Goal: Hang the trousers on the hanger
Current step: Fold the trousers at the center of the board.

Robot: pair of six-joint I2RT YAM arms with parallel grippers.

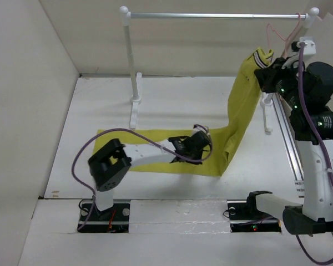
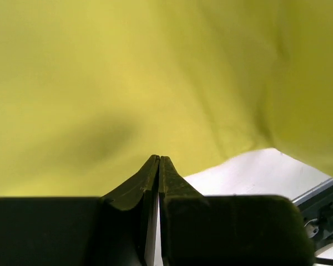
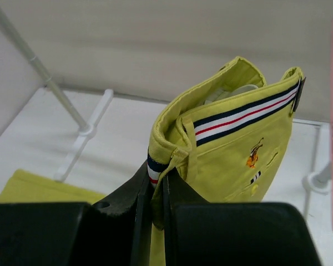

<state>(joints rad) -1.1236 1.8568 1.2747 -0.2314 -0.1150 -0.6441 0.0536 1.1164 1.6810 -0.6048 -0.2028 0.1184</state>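
Right wrist: trousers [image 3: 233, 160] waistband corner inside the right hand [image 3: 157, 180], aloft.

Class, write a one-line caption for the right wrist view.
Right end effector shut on the striped waistband of the yellow trousers, pink hanger at the right edge.

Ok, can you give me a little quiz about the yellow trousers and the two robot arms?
1. Which part of the trousers is the right gripper pinching?
A) a leg hem
B) the striped waistband
C) a pocket

2. True or false: the trousers are lifted completely off the table.

3. Fill in the gap: the jaws of the left gripper, just above the yellow cloth, are ____ (open or shut).

Key
1. B
2. False. The legs lie flat on the table; only the waist end is raised.
3. shut
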